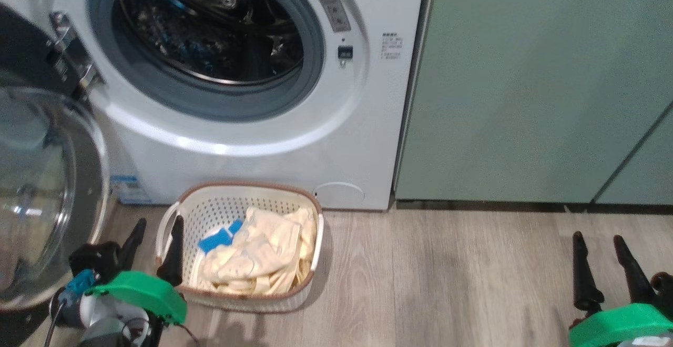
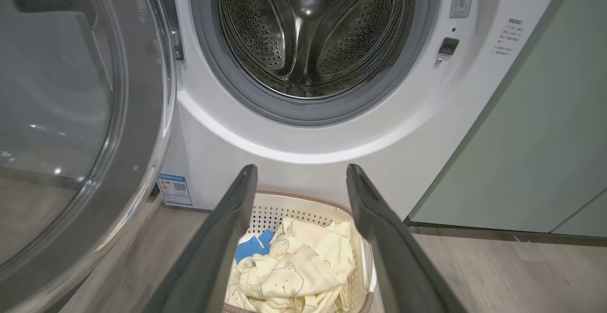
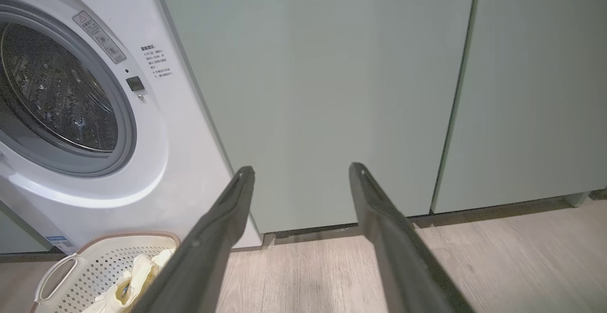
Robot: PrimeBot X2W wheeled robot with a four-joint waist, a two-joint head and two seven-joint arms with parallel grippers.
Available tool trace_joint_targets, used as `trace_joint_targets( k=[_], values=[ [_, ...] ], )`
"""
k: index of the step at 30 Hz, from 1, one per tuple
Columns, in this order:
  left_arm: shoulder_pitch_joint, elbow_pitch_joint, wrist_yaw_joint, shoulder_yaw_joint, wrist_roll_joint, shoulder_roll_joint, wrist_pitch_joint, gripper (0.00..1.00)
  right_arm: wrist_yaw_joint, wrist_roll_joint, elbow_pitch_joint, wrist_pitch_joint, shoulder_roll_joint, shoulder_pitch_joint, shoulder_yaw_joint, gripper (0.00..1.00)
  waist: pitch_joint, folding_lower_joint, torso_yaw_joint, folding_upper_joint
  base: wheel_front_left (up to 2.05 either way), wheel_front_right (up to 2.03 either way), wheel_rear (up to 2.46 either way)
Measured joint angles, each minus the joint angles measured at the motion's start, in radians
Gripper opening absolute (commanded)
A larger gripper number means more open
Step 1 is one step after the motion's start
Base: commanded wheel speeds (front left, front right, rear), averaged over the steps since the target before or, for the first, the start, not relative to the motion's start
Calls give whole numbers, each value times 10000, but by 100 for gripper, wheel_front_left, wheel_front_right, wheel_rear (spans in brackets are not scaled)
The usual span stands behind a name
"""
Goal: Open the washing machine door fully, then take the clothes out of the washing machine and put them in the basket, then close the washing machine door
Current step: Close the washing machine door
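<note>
1. At the foot of the washing machine (image 1: 252, 142), we find the clothes (image 1: 263, 252) heaped in the basket (image 1: 247, 186), which sits on the floor (image 1: 447, 273) just before the machine; the door (image 1: 47, 194) stands wide open at the left.
2. Our left gripper (image 1: 159, 223) hovers between door and basket, its fingers (image 2: 223, 237) spread and empty; our right gripper (image 1: 598, 237) hangs well apart over the floor, also spread, holding nothing.
3. Closing the door looks to us the step in hand. We would set the left fingers against the door's outer rim, far from the hinge (image 1: 68, 47), sweep it round in one smooth arc, and press until the latch (image 2: 448, 46) catches, minding the basket below.
4. Looking along the left fingers, we see straight into the drum (image 2: 308, 33), its steel bare as far as we can tell, and a blue sticker (image 2: 175, 189); from the head the drum is dark and glinting. Along the right fingers we see the green cabinet doors (image 3: 332, 90) standing beside the machine.
</note>
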Motion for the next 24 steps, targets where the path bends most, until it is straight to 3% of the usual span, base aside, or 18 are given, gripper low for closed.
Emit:
trace_joint_targets(
  k=[10, 24],
  values=[
    [195, -15, 0, -46, 2, 33, 0, 100, 0, 0, -8, 0, 10, 33, -54, 100, -25, -1, 21, 0, -131, 124, 7],
    [194, -88, 0, -58, 2, 17, 0, 100, 0, 0, -29, 0, 19, 174, -54, 100, -116, 0, 140, 0, -9, 9, 0]
  ],
)
